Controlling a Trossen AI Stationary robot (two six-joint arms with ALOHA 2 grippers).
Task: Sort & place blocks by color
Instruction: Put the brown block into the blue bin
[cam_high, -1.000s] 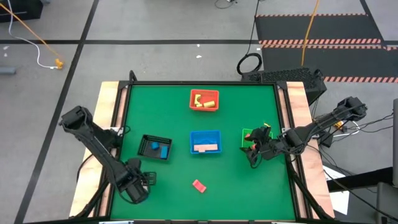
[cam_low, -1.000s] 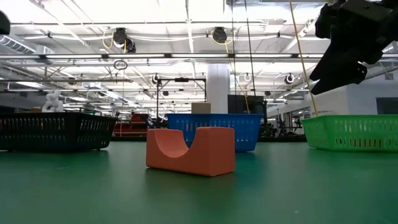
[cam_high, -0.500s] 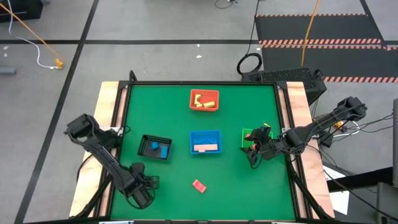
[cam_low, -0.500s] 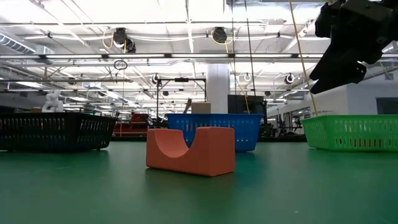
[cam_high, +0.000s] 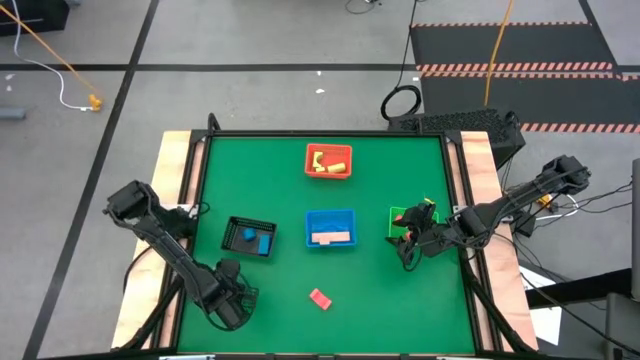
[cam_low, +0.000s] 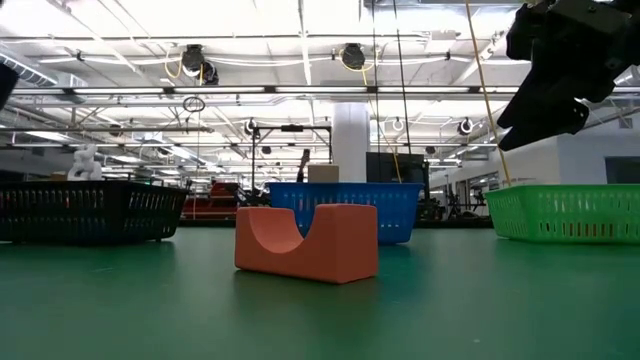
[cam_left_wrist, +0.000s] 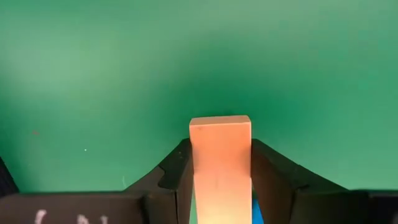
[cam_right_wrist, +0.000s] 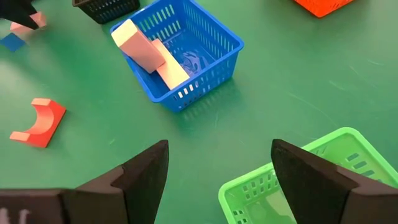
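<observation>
Your left gripper (cam_left_wrist: 221, 186) has its fingers shut on a tan block (cam_left_wrist: 221, 163), low over the worktop (cam_high: 380, 300) near the red block (cam_high: 320, 298). Your right gripper (cam_right_wrist: 217, 174) waits, fingers wide, by the green tray (cam_right_wrist: 311, 180).

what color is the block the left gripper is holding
Pale tan, a block shut between the left gripper's fingers; the left wrist view shows it best.

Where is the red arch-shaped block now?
In the high view, the red arch block lies loose on the green table, near its front edge, below the blue tray.
</observation>
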